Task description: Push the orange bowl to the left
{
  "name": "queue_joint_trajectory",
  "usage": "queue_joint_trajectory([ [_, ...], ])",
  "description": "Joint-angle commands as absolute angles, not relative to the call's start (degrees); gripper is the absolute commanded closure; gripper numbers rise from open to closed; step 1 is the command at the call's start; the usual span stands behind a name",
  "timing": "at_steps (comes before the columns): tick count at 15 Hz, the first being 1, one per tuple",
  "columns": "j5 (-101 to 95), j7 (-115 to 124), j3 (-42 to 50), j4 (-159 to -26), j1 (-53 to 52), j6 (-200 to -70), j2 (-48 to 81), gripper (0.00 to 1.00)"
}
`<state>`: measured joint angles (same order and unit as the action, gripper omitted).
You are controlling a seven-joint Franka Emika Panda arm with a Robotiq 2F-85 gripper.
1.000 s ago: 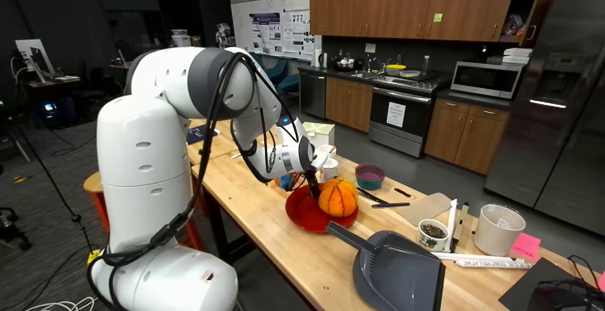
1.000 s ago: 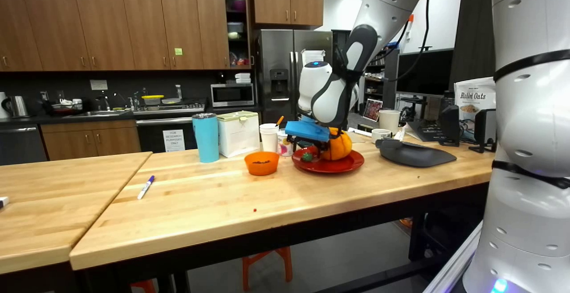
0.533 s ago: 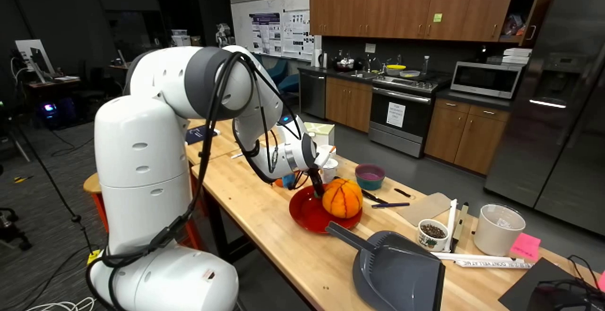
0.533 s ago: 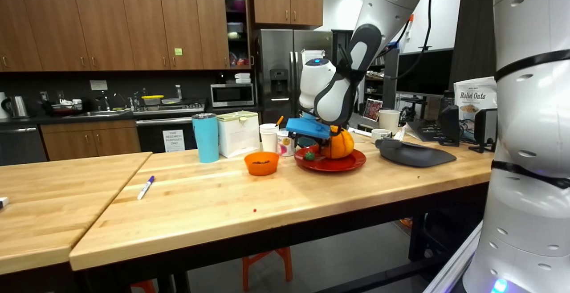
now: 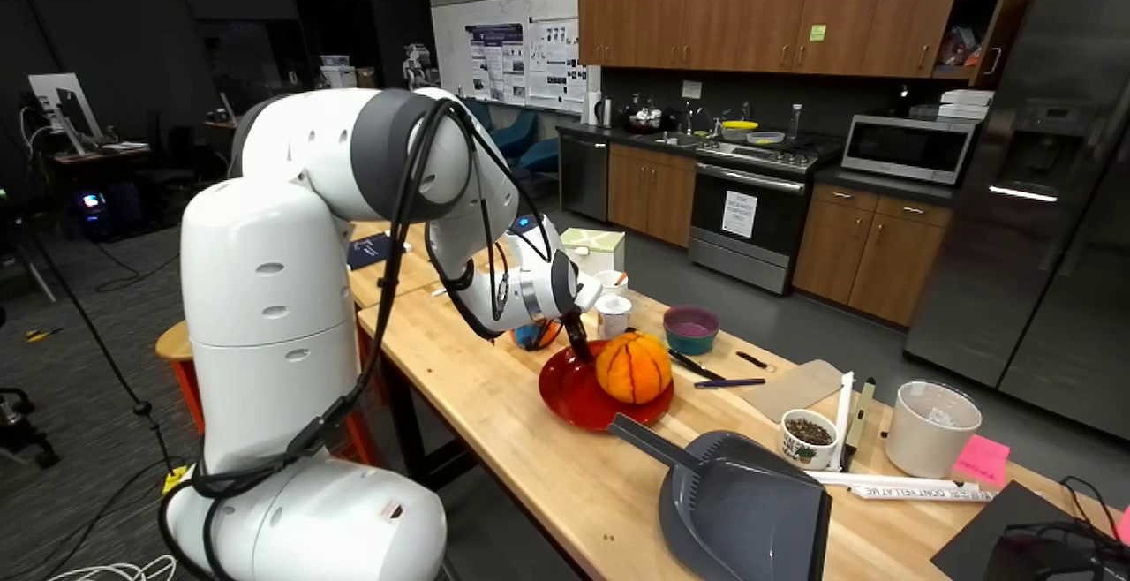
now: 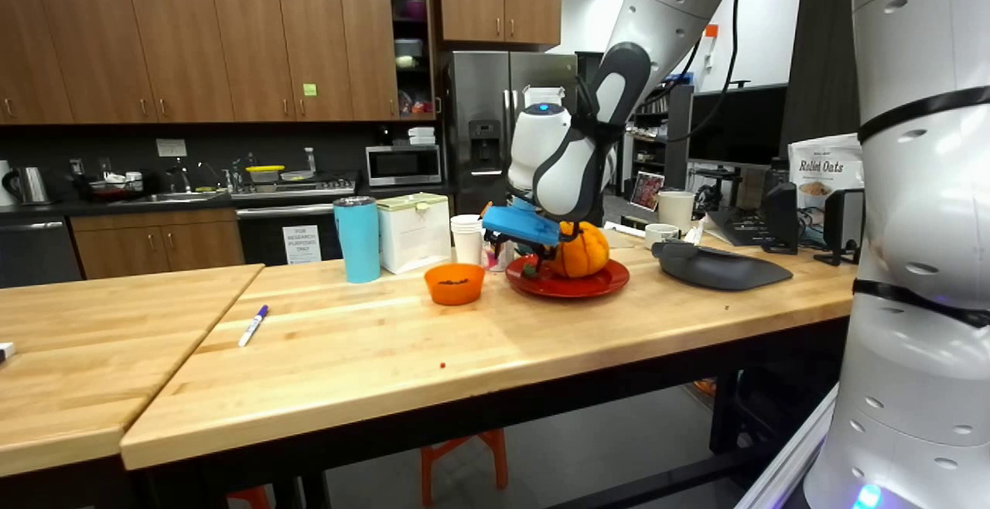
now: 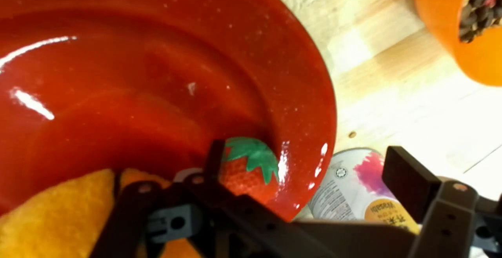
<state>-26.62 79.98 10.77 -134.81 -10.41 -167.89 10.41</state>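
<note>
Gripper (image 7: 310, 170) spread above red plate (image 6: 574, 287); at its nine o'clock in an exterior view, orange bowl (image 6: 455, 291) untouched, seemingly unpushed.

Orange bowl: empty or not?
Not empty: the wrist view shows dark and pale bits inside the orange bowl; it's cropped there, so how full I can't tell.

Setting: laboratory kitchen | You see: oven (image 5: 779, 221), refrigerator (image 5: 1015, 210), microwave (image 5: 907, 148), wall posters (image 5: 556, 58) | You read: oven sign (image 6: 302, 244), "FOR RESEARCH PURPOSES ONLY"
</note>
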Motion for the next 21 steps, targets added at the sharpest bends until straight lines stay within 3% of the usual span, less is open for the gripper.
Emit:
queue_joint_trajectory([
  [1,-22.24,79.88,8.55,-133.75,-10.17,-174.23,13.98,0.0],
  [21,-20.87,74.67,7.44,-127.26,-13.3,-169.42,14.95,0.0],
])
